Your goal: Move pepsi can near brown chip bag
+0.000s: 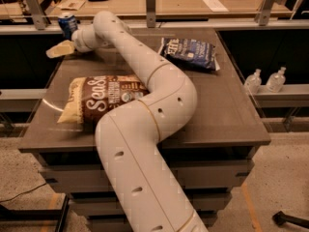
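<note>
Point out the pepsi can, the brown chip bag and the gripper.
pepsi can (67, 25): camera view, blue side wall.
brown chip bag (99, 100): camera view, white lettering.
gripper (58, 50): camera view, tip, at far-left edge of table (231, 110).

Lab workspace: drawer-fronted table (231, 115), wooden benches (183, 1) behind, tool (60, 49) over table's far-left corner.

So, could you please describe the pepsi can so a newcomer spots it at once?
On the grey table, look to the far left corner, just beyond the gripper. The pepsi can stands upright there: a small blue cylinder with a silver rim, unlike the larger blue chip bag.
</note>
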You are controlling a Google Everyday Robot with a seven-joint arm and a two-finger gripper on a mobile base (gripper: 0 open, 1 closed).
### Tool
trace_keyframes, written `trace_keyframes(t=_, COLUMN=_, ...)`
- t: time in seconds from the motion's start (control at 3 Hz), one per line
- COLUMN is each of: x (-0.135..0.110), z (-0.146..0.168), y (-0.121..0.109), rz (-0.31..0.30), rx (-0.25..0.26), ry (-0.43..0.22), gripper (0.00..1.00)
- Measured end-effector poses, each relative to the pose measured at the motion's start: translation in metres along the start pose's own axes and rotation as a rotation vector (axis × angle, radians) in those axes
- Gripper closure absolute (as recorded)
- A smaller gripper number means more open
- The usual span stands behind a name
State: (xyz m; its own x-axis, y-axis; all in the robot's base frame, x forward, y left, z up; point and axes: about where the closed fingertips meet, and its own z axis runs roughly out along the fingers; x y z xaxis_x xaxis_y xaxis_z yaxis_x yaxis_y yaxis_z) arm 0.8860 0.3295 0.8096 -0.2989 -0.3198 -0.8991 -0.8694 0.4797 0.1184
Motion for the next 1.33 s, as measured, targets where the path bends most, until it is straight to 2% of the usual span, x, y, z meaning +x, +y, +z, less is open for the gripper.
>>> trace_keyframes(t=0.67, x=-0.0109, z=-0.0043, y=0.0007, rz=0.0, rx=0.0, ry=0.0, gripper=0.0)
trace_keyframes(t=1.33, x=-0.0109, z=-0.0042, y=0.0008, rz=0.0, rx=0.0, ry=0.0, gripper=0.0)
